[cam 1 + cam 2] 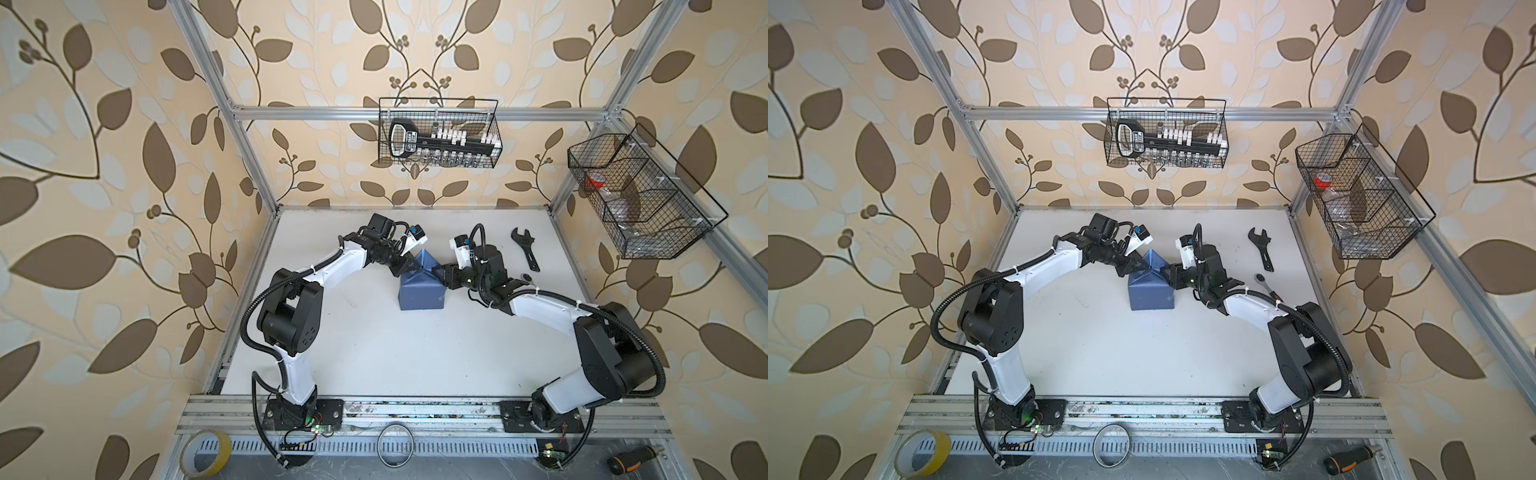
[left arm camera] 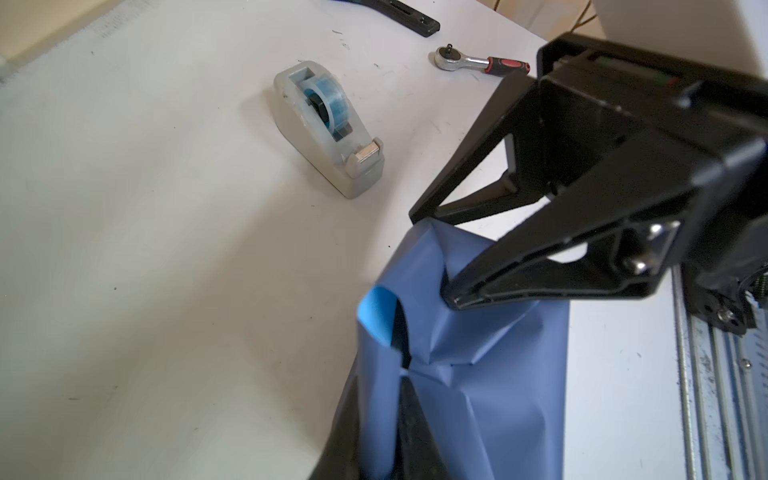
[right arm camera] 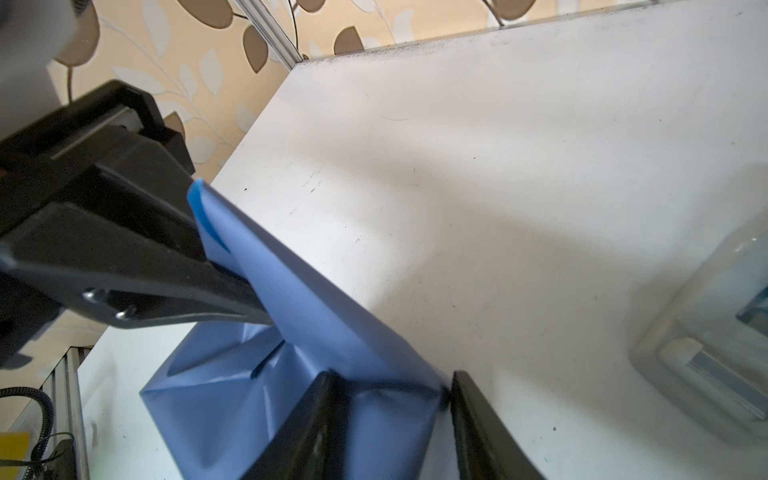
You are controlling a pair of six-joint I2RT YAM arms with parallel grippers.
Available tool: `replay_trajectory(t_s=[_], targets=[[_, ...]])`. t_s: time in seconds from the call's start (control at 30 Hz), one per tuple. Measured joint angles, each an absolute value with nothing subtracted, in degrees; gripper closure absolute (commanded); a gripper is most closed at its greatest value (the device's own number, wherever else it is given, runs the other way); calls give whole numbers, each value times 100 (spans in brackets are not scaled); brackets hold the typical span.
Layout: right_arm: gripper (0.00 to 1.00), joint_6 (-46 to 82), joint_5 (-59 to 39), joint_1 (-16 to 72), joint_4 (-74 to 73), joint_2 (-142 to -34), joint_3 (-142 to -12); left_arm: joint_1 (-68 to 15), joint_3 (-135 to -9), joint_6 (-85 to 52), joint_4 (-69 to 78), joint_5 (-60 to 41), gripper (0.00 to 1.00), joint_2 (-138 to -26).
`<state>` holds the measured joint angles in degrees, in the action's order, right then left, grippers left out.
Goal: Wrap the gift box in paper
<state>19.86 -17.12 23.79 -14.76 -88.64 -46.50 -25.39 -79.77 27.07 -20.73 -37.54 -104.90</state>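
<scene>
In both top views the left arm (image 1: 332,262) rises from the near rail (image 1: 415,409), elbows outward and reaches in over the middle of the table (image 1: 365,357), wrist tipped down. The left gripper (image 1: 409,267) is clenched on an upright flap of the paper (image 1: 419,297) at its top left edge. The right wrist view shows this best, with both fingers (image 3: 166,303) closed on the flap. Only the wrist views show the light face of the flap's curled corner. From above, the paper is slate-blue, with a brighter blue peak.

The box shows in no view; it is hidden under the paper, which stands as a squarish block at mid-table with a peak at its back.

The right arm (image 1: 540,307) mirrors the left, elbow out to the right and forearm low. The right gripper (image 1: 436,273) meets the paper's top right edge. Its own wrist view shows the jaws half apart, grasping a puffed fold of paper, each tip touching it.

A tape dispenser (image 2: 324,129) appears only in the wrist views, on the table near the right gripper and apart from the paper. Further right lie a ratchet (image 2: 478,62) and, nearer the back edge, a wrench (image 1: 525,249).

Left of the paper and in front of it, the table is bare out to its edge and the rail. On the right, the tools narrow the room.
</scene>
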Motion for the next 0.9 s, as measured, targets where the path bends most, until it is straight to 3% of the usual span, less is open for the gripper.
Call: replay_trajectory(t_s=[0.13, 0.47, 0.9], targets=[[50, 1981, -1715, 2379, -1293, -8759, -4650, -2547, -7559, 2759, -1785, -3756, 100, -10191], [38, 1372, -1999, 2023, -692, -8440, -4707, -2558, -6836, 3197, -1181, -3798, 100, -9668], [43, -657, -3415, 1789, -316, -8827, -5345, -2591, -6759, 3798, -1070, -4036, 100, -9655]])
